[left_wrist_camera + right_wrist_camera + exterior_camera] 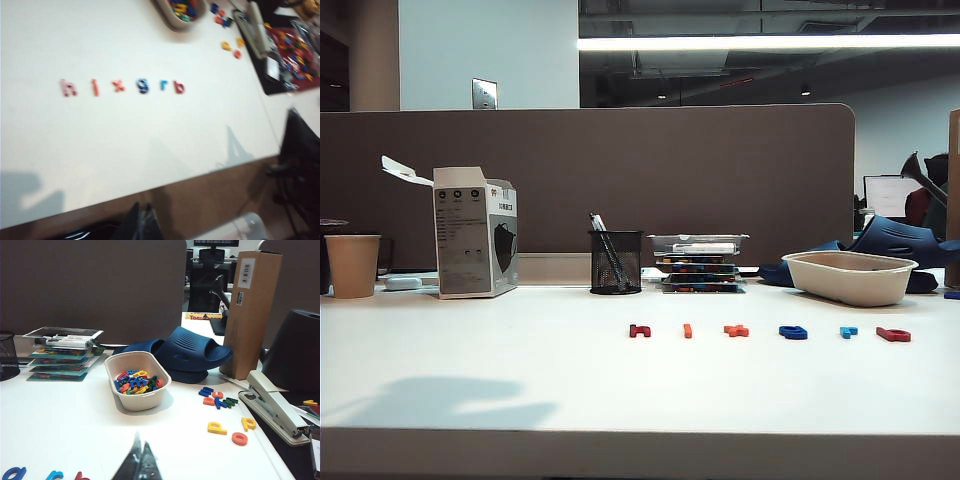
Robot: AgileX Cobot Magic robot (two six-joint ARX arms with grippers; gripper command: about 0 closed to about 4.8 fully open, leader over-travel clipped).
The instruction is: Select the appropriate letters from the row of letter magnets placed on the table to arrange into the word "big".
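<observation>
Mid-table, your row of letter magnets [767, 331] lies untouched; with left gripper [141, 220] and right gripper [141, 462] both closed and empty, open one over the red "b" [179, 87].

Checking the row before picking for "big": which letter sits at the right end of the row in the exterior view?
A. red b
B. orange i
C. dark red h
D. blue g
A: the red b ends the row, right of the light blue letter.

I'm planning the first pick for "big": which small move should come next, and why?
Probably lower the right gripper, opening it, toward the red b ending the untouched row; the left gripper, shut, hovers high above the table's near edge.
</observation>
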